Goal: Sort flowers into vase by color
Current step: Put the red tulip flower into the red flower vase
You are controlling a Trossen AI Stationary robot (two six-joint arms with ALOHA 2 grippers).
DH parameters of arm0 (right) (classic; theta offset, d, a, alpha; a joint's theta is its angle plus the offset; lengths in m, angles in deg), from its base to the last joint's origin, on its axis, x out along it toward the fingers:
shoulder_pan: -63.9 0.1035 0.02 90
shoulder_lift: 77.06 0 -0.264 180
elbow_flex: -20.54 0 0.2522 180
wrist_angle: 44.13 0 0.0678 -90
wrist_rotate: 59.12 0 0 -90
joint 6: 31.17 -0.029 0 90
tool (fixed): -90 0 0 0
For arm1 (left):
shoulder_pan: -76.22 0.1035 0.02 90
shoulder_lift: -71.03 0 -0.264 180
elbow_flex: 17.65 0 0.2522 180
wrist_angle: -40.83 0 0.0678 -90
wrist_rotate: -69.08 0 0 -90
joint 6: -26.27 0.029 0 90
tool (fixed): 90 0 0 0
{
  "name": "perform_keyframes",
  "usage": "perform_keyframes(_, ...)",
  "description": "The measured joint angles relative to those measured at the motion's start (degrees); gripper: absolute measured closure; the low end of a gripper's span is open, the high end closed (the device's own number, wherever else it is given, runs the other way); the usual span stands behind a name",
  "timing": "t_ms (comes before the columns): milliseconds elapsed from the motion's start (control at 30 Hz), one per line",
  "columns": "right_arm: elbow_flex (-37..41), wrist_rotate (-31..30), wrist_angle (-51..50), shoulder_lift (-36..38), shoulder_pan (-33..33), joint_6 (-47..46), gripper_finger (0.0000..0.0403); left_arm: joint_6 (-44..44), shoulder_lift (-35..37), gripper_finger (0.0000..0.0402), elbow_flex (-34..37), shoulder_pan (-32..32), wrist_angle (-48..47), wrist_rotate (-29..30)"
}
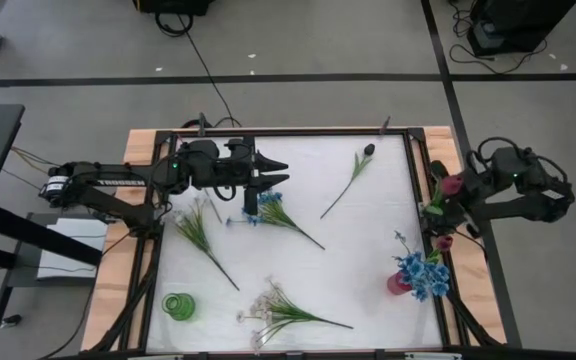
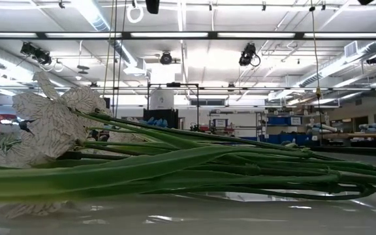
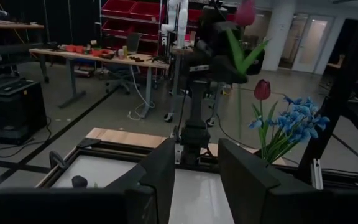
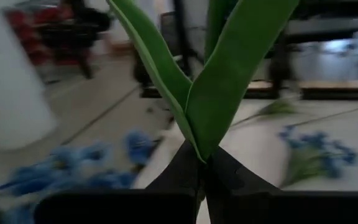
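Observation:
My right gripper (image 1: pixel 444 204) is over the table's right edge, shut on a dark red tulip (image 1: pixel 451 185), whose blossom (image 3: pixel 246 12) stands up in the left wrist view. My left gripper (image 1: pixel 271 166) is open and hovers near the far edge, above a blue blossom cluster (image 1: pixel 268 205) lying flat. A pink vase (image 1: pixel 398 284) holds blue flowers (image 1: pixel 423 270). A second red tulip (image 1: pixel 444 242) rises beside them. Two white sprays (image 1: pixel 198 225) (image 1: pixel 273 310) and a dark bud stem (image 1: pixel 353 175) lie on the table. A green vase (image 1: pixel 178 306) stands at the near left. My right gripper pinches the tulip between its two fingers at the stem, just where the two green leaves (image 4: pixel 201 143) fork. The leaves stand up and apart past the fingertips. The tulip is lifted clear of the table and stands roughly upright, blossom uppermost.
A black frame (image 1: pixel 268 134) with wooden edges borders the white table. One white spray (image 2: pixel 51 130) lies close before the low camera, and its green stems (image 2: pixel 207 163) run across that view. Bare white surface lies in the table's middle (image 1: pixel 358 250).

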Motion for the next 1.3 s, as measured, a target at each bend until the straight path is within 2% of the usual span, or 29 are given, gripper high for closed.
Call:
perform_keyframes(133, 0.2, 4.46, -0.81, 1.05, 0.0, 0.91, 0.0389, 0.0, -0.02, 0.0276, 0.0, 0.0, 0.0, 0.0)
perform_keyframes(233, 1.24, 5.61, 3.0, 2.64, 0.0, 1.1, 0.0389, 0.0, -0.02, 0.0276, -0.02, 0.0, -0.02, 0.0)
perform_keyframes(433, 7.62, 14.61, 11.97, 4.77, 0.0, -3.44, 0.0389, 0.0, -0.04, 0.0276, -0.02, 0.0, 0.0, 0.0)
perform_keyframes(600, 11.92, 16.27, 18.18, 6.36, 0.0, -3.57, 0.0389, 0.0, -0.04, 0.0276, -0.02, 0.0, -0.02, 0.0)
perform_keyframes(867, 17.18, 23.45, 24.71, 6.19, 0.0, -4.68, 0.0389, 0.0, -0.04, 0.0276, -0.02, 0.0, -0.02, 0.0)
perform_keyframes(1300, 21.38, 29.91, 29.24, 6.36, 2.66, 8.19, 0.0389, -0.02, -0.04, 0.0276, -0.02, 0.0, -0.02, 0.0)
